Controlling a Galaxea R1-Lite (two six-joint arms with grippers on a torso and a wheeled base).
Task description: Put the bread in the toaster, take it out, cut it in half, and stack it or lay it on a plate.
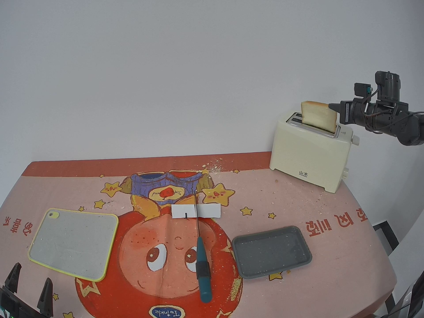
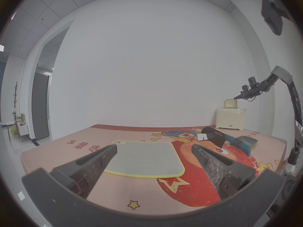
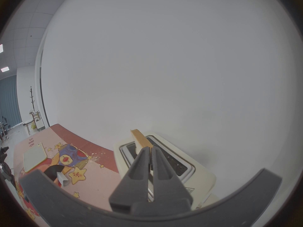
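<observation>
Sticking half out of the toaster point(image 1: 309, 160), the bread slice point(image 1: 319, 115) is being lifted out. The right gripper point(image 3: 150, 149), fingers together, grips the bread by its top corner. Next, I think, it must lift the bread clear of the toaster.

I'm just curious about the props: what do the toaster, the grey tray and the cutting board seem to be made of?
The toaster looks like smooth cream plastic, faintly glossy, with a metal-looking rim around its slots. The grey tray seems matte plastic or coated metal, speckled; I can't tell which. The cutting board looks like matte grey plastic with a yellow edge.
</observation>
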